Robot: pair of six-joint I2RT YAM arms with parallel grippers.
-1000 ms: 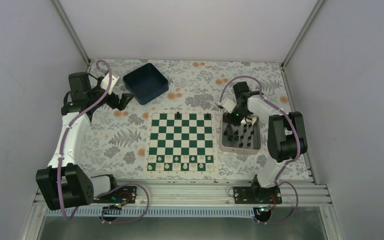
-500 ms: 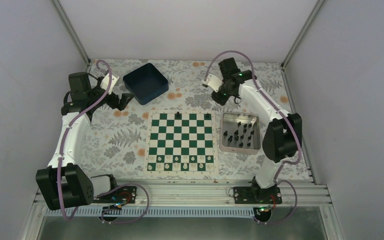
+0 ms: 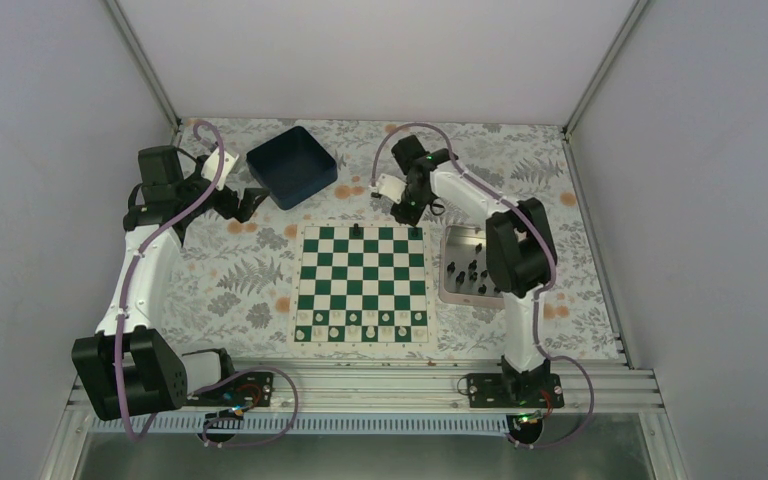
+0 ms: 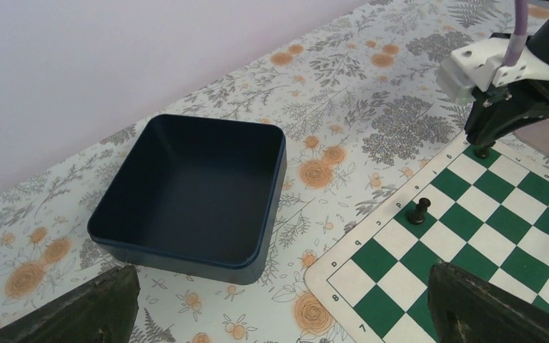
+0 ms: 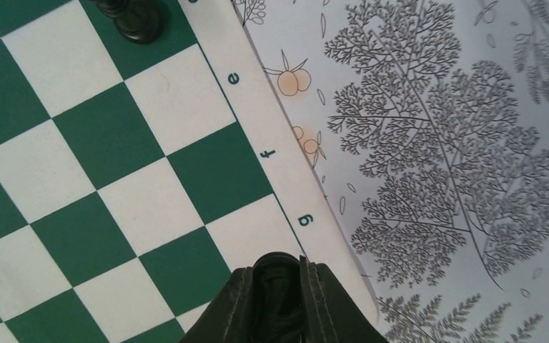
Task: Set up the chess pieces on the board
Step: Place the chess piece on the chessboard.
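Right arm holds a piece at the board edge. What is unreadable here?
Right wrist view: held piece, mostly hidden inside the right gripper; type unclear.
Right wrist view: black piece at the top, cut off by the frame edge.
Top view: tray, partly covered by the right arm; remaining count unknown.
Top view: white pieces, too small to identify.

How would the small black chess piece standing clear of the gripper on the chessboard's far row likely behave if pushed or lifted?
The small black chess piece looks tall over a narrow base, so a high push would probably tip it. Its round base suggests it may then roll. Tiny beside the dark blue square bin, it is probably light.
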